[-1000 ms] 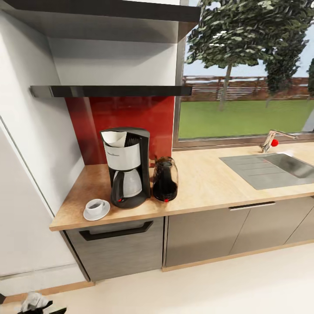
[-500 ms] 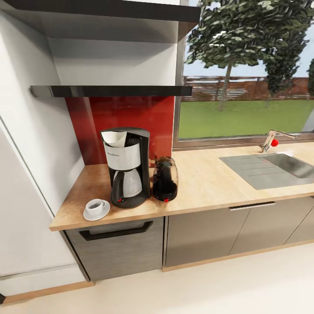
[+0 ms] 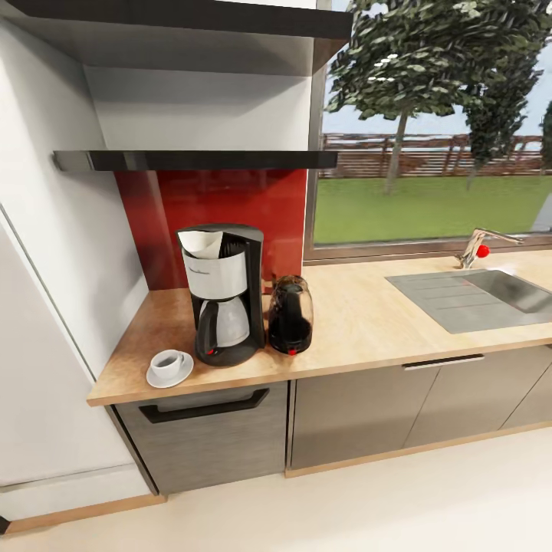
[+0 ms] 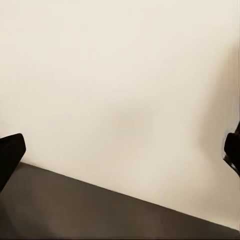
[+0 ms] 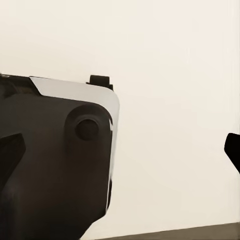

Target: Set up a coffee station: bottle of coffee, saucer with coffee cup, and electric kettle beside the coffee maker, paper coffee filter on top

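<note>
Both tools [image 4: 120, 155] [image 5: 120, 150] seen spread, empty. Coffee cup [image 3: 168, 363] on saucer [image 3: 169, 375], 8 o'clock of coffee maker [image 3: 223, 293], near counter [image 3: 368, 322] edge: easily knocked off.

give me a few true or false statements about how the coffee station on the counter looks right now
1. The paper coffee filter sits in the top of the coffee maker. True.
2. The electric kettle stands in the sink. False: it stands on the countertop, close beside the coffee maker, on the side towards the sink.
3. The coffee cup rests on the saucer. True.
4. The saucer lies on the kitchen shelf. False: it lies on the countertop, beside the coffee maker's base.
5. The coffee cup lies tipped on its side. False: it stands upright.
</note>
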Controlling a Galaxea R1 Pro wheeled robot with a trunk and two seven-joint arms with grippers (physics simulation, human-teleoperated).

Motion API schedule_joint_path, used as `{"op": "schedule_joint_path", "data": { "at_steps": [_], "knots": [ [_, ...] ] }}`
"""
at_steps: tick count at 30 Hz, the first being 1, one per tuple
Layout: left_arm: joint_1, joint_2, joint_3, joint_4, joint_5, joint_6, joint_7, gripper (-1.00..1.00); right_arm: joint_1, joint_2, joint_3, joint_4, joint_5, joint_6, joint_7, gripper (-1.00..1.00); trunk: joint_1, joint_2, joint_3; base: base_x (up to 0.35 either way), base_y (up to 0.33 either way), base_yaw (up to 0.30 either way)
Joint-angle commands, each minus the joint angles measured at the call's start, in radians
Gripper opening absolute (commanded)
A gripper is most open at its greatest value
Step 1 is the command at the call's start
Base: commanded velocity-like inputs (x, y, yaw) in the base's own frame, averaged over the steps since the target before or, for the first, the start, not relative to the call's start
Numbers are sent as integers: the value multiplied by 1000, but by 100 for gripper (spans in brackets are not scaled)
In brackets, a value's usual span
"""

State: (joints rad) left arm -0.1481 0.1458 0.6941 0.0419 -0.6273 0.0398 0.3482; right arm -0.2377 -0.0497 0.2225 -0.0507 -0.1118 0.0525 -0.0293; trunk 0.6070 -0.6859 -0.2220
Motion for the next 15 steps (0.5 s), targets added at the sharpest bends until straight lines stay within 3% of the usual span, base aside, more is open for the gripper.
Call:
{"op": "schedule_joint_path", "data": {
  "at_steps": [1,9,15],
  "knots": [
    [-1,-7,5,3,-11,8,13,100,0,6,9,-2,-9,6,-7,100,0,-1,-1,0,0,0],
    [0,-20,6,4,-10,22,20,100,0,17,12,0,-6,6,-13,100,0,-1,-1,0,0,0],
    [1,-31,6,4,-9,22,-19,100,0,19,12,0,-7,6,-11,100,0,-1,-1,0,0,0]
  ]
}}
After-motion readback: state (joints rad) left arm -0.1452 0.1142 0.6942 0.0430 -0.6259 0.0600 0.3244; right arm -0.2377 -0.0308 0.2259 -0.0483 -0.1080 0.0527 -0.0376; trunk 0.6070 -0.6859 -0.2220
